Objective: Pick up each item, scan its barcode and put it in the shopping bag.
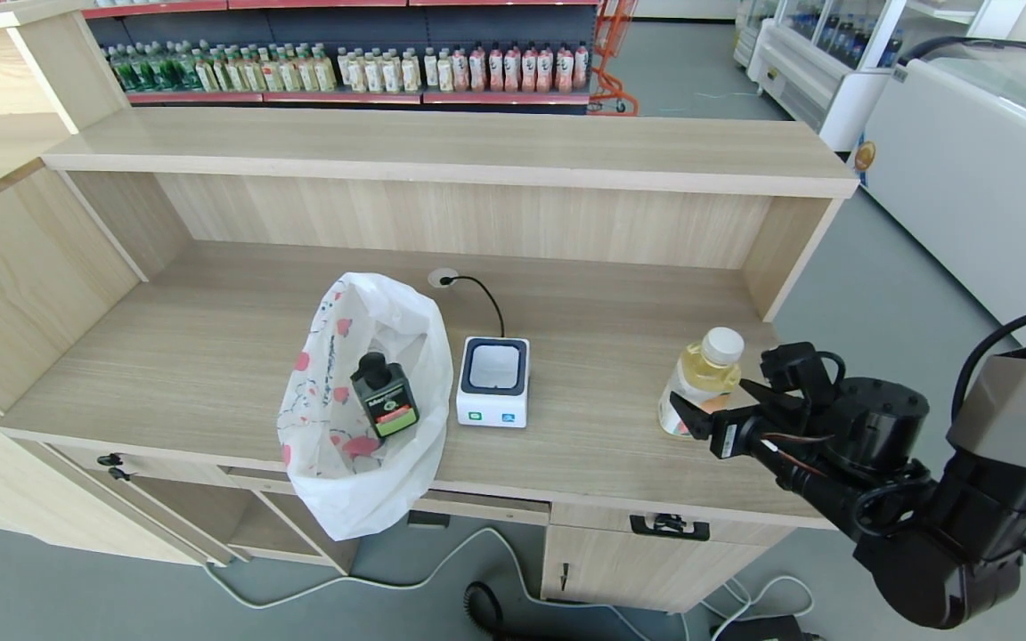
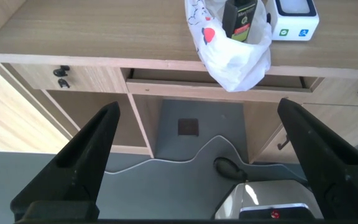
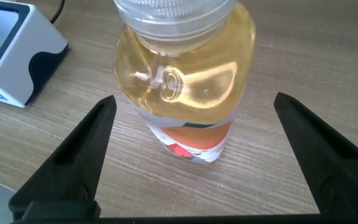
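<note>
Bare counter [image 1: 602, 356] lies between the bottle [image 1: 702, 381] and the scanner [image 1: 494, 381] at its nine o'clock. The shopping bag [image 1: 362, 401] crowds the scanner's nine o'clock side. The side wall [image 1: 789, 249] closes off the bottle's one o'clock.

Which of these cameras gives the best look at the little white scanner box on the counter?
The head view: the scanner shows whole, its window facing up, next to the bag. The left wrist view cuts off part of the scanner; the right wrist view catches one corner.
</note>
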You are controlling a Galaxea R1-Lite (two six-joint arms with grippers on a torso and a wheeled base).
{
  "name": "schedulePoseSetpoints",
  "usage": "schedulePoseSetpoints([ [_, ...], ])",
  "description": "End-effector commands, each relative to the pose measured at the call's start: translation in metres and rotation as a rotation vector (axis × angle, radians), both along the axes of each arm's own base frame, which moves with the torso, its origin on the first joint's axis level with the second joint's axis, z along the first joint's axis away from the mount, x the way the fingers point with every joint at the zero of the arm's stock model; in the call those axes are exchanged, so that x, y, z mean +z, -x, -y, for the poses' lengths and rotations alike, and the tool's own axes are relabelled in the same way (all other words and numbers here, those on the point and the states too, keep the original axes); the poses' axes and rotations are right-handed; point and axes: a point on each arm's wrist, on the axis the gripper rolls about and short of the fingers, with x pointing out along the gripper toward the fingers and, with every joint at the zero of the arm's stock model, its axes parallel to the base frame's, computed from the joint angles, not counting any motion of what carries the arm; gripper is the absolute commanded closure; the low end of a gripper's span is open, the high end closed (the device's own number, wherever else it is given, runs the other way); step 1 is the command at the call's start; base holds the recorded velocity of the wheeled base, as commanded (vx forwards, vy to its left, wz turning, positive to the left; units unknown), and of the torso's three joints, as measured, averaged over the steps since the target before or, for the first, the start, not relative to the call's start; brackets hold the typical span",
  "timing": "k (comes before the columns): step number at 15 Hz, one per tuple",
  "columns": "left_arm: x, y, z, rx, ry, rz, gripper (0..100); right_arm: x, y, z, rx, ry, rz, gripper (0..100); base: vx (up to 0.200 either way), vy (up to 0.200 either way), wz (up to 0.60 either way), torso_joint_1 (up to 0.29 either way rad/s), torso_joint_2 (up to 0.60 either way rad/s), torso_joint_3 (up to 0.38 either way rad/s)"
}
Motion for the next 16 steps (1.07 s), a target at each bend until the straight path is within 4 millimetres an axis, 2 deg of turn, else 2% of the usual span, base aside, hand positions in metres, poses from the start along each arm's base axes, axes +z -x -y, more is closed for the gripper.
schedulePoseSetpoints([
  [1,0.0,0.0,0.0,0.0,0.0,0.002,0,-0.008,-0.006,-0.006,0.01,0.005,-0.011,0,0.0,0.0,0.0,0.0,0.0,0.0],
  [16,0.0,0.0,0.0,0.0,0.0,0.0,0,-0.013,-0.04,-0.016,0.045,0.027,0.07,0,0.0,0.0,0.0,0.0,0.0,0.0],
])
